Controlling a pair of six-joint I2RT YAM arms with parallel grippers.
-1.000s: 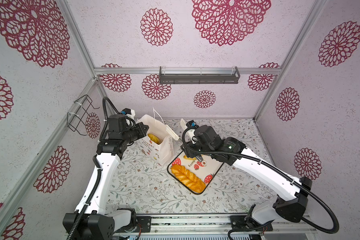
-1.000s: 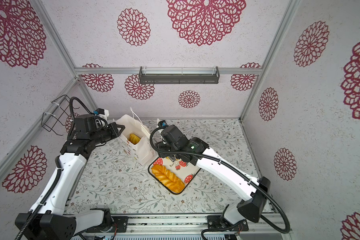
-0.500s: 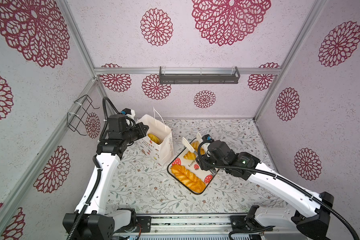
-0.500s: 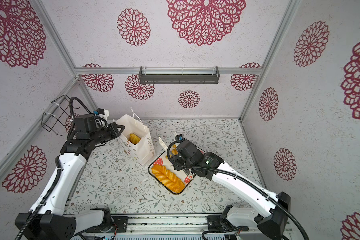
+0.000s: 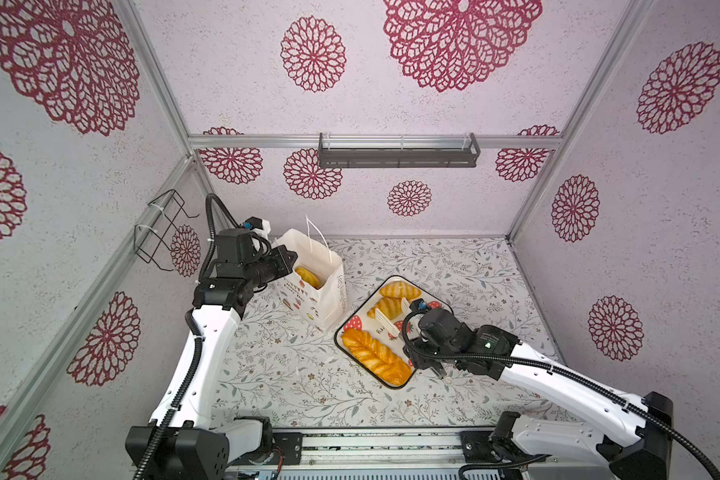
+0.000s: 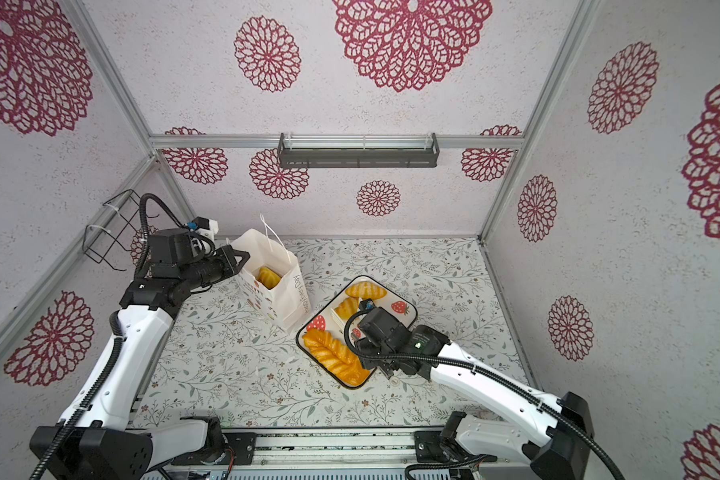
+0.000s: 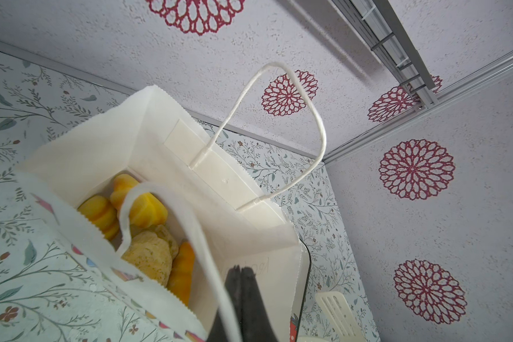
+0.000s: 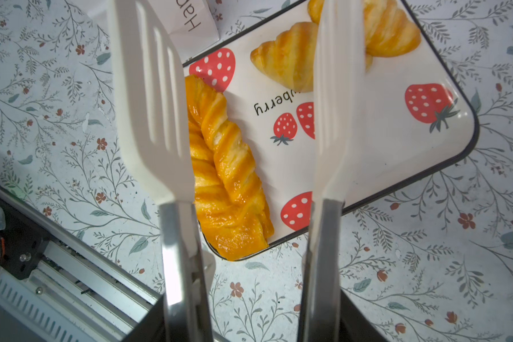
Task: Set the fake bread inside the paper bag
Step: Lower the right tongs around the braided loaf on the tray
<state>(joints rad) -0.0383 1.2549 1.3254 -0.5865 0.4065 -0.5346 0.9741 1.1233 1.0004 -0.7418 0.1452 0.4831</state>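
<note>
The white paper bag [image 5: 329,291] [image 6: 292,291] stands upright at the back left, its mouth open. Several pieces of fake bread [image 7: 144,257] lie inside it. My left gripper [image 7: 240,284] [image 5: 289,259] is shut over the bag's mouth beside the near cord handle. On the strawberry tray [image 8: 367,133] [image 5: 337,336] lie a plaited loaf [image 5: 375,356] [image 8: 222,165] and two croissants [image 5: 400,291] [image 8: 288,62]. My right gripper [image 8: 240,97] [image 5: 415,347] carries long white slotted tong blades. They stand apart over the tray with nothing between them.
A black wire basket [image 5: 163,230] hangs on the left wall. A grey shelf [image 5: 398,151] is fixed to the back wall. The metal rail [image 5: 371,449] with both arm bases runs along the front edge. The tray lies just right of the bag.
My right arm has drawn back from the bag's mouth towards the front right, and its tongs now hang over the tray. The left arm and the bag have not moved.
</note>
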